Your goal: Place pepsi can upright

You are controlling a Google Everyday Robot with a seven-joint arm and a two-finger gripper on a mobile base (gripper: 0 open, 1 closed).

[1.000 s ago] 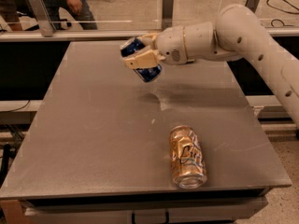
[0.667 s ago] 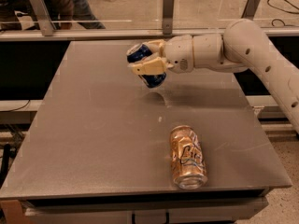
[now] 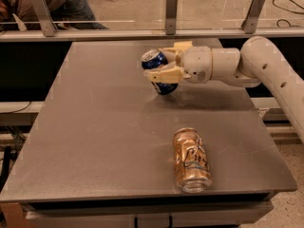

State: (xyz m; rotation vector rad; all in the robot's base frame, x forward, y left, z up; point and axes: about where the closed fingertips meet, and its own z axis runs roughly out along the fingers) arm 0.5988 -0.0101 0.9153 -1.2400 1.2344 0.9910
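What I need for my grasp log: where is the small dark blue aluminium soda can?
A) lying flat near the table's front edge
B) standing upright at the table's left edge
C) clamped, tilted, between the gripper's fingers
C: the small dark blue aluminium soda can sits tilted between the fingers of the gripper, over the far half of the grey table; only the larger gold-bronze can lies near the front edge.

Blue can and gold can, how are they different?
The pepsi can is dark blue; the gold can is gold-bronze with script lettering. The pepsi can is held tilted in the gripper, at the far part of the table; the gold can lies free on its side near the front edge. Both are soda cans, and neither stands upright.
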